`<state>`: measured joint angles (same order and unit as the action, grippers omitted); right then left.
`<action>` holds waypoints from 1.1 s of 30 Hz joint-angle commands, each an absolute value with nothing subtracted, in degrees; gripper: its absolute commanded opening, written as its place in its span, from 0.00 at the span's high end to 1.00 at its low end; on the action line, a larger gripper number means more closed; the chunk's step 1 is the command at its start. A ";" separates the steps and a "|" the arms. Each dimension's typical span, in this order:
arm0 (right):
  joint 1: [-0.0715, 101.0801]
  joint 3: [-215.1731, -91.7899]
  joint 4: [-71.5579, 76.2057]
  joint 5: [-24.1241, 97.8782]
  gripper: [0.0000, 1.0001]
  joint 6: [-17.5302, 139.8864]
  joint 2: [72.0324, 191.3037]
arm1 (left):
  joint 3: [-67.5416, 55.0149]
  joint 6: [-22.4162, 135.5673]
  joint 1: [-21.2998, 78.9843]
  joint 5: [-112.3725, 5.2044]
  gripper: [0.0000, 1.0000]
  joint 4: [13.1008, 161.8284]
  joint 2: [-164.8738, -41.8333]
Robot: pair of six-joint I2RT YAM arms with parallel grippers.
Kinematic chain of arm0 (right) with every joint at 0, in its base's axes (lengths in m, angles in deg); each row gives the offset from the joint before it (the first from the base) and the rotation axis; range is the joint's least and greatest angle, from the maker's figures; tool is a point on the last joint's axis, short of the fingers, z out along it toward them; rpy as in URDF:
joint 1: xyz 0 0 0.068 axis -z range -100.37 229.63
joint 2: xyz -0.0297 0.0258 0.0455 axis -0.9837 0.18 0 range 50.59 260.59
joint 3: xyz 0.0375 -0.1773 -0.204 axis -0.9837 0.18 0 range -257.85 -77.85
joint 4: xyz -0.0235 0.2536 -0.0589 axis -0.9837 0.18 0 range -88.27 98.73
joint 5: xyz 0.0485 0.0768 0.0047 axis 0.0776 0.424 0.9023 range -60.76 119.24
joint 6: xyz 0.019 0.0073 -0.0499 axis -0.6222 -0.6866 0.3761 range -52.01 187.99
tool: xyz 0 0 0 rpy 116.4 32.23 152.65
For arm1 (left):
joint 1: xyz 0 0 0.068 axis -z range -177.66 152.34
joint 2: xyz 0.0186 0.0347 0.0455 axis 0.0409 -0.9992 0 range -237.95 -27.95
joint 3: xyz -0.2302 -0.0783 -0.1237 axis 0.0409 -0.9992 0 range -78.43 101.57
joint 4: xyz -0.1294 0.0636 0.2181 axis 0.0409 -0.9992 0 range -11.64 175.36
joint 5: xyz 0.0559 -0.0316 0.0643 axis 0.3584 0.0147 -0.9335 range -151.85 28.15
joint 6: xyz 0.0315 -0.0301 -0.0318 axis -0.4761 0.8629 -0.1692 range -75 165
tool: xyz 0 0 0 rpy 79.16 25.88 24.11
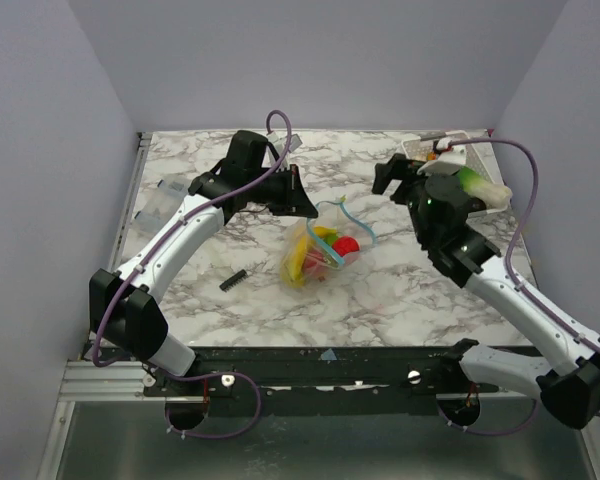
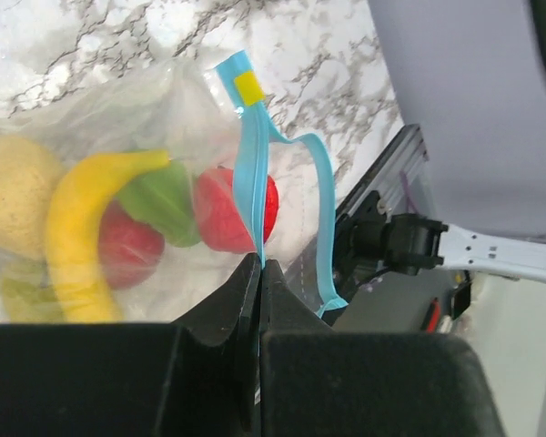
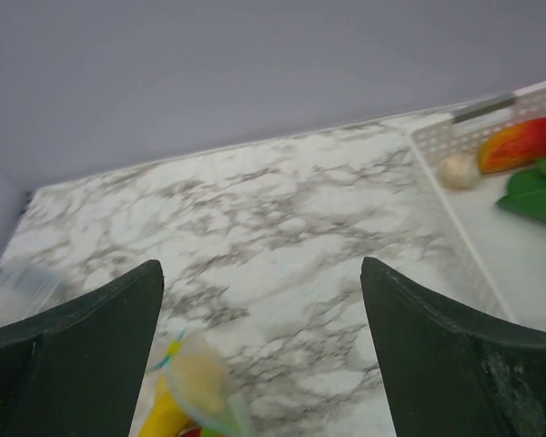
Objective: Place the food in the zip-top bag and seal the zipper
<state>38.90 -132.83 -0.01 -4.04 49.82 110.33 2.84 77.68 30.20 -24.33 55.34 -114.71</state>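
**Top view.** I see the zip-top bag (image 1: pixel 323 250) lying at the centre of the marble table (image 1: pixel 380 300). Toy food shows through its clear wall. The left gripper (image 1: pixel 302 195) sits at 10 o'clock from the bag, at its mouth edge. The right gripper (image 1: pixel 395 178) hangs at 2 o'clock from the bag, apart from it. A white basket (image 1: pixel 450 148) occupies the table's 1 o'clock corner. A small black bar (image 1: pixel 233 280) lies at 8 o'clock from the bag, and a clear packet (image 1: pixel 160 205) lies near the 9 o'clock edge.

**Left wrist view.** The left gripper (image 2: pixel 259 269) is clenched on the zipper (image 2: pixel 253 173), with the teal strip pinched between the closed fingers. A second run of the strip loops away toward 3 o'clock, so the mouth gapes there. Inside the bag I see a yellow banana (image 2: pixel 77 228), a green piece (image 2: pixel 159 202) and a red fruit (image 2: pixel 229 211).

**Right wrist view.** The right gripper (image 3: pixel 262 269) is released, its fingers (image 3: pixel 73 346) spread wide with the table and the bag's edge in view between them. The basket holds a red-orange fruit (image 3: pixel 519 146) and green leaves (image 3: pixel 537 191).
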 commanded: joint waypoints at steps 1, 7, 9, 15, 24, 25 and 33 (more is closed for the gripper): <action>55.51 -139.79 9.00 6.36 0.08 44.53 118.61 | 5.31 70.75 30.20 -26.41 1.00 49.78 -115.54; 68.67 -153.70 17.53 8.11 0.08 39.53 138.50 | 5.50 70.04 30.18 -25.83 1.00 49.45 -116.40; 71.72 -158.12 18.59 8.05 0.09 37.52 144.55 | 5.33 70.20 30.25 -25.52 1.00 49.49 -116.95; 79.27 -168.68 18.00 13.97 0.17 28.67 161.07 | 4.93 70.21 30.43 -25.51 1.00 49.18 -117.79; 83.58 -182.10 16.32 10.51 0.25 19.18 176.34 | 5.03 70.57 30.81 -24.67 1.00 49.38 -120.14; 83.57 -182.69 16.57 8.98 0.26 17.72 177.01 | 5.09 70.57 30.82 -24.57 1.00 49.39 -120.24; 83.76 -186.29 15.56 3.91 0.28 14.02 183.12 | 5.83 70.57 30.79 -23.95 1.00 49.56 -120.81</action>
<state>83.71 -183.32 16.38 8.33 16.73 179.12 4.09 71.30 30.59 -25.14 49.53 -120.33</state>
